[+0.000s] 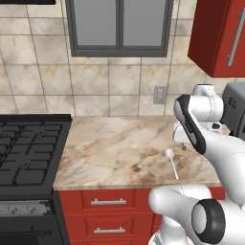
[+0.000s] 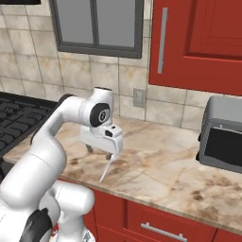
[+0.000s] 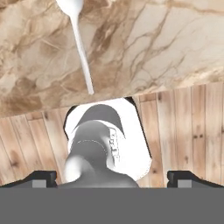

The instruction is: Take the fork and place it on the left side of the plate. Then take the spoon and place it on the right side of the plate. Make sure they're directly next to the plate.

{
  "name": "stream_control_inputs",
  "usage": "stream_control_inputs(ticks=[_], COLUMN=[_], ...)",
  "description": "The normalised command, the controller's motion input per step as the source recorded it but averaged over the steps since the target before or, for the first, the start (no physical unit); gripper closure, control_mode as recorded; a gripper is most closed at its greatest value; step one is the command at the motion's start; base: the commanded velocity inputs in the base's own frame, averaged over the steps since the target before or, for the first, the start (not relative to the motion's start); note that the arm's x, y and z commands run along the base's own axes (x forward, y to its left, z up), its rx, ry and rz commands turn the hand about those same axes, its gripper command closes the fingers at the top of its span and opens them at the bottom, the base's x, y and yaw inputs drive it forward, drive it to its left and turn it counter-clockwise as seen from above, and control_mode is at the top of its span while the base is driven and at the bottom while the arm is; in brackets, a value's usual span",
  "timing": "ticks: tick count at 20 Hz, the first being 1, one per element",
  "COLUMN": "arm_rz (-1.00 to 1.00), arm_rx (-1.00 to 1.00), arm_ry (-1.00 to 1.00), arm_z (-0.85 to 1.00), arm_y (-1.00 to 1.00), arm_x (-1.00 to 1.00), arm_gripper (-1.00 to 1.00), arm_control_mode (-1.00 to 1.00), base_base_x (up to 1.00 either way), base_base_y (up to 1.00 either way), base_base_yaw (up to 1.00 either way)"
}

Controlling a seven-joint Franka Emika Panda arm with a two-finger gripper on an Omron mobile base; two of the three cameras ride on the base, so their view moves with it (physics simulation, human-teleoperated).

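Your gripper (image 2: 100, 151) hovers above the marble bench (image 1: 115, 148) with its jaws spread wide and holding nothing, so the white spoon (image 1: 171, 162) lies free near the bench's front edge, its handle pointing outward, easy for you to reach.

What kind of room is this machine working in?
It looks like a home kitchen, computer-rendered. A black stove sits beside a marble-look counter over red drawers, with a tiled wall and a window behind. A white spoon lies on the counter.
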Motion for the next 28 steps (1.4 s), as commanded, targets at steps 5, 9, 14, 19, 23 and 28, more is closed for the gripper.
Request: stream_control_inputs(ticks=[5, 9, 14, 19, 23, 28], arm_rz=[0.00, 0.00, 0.00, 0.00, 0.00, 0.00], arm_rx=[-0.01, -0.01, 0.00, 0.00, -0.03, -0.04], arm_ry=[0.00, 0.00, 0.00, 0.04, 0.03, 0.00], arm_z=[-0.61, -0.44, -0.33, -0.35, -0.31, -0.33], arm_y=[0.09, 0.37, 0.24, 0.09, 0.00, -0.05], arm_x=[0.18, 0.49, 0.62, 0.55, 0.13, 0.00], arm_gripper=[-1.00, -1.00, -1.00, -1.00, -1.00, -1.00], arm_control_mode=[-1.00, -1.00, -1.00, -1.00, -1.00, -1.00], base_base_x=[0.00, 0.00, 0.00, 0.00, 0.00, 0.00], base_base_y=[0.00, 0.00, 0.00, 0.00, 0.00, 0.00], base_base_yaw=[0.00, 0.00, 0.00, 0.00, 0.00, 0.00])
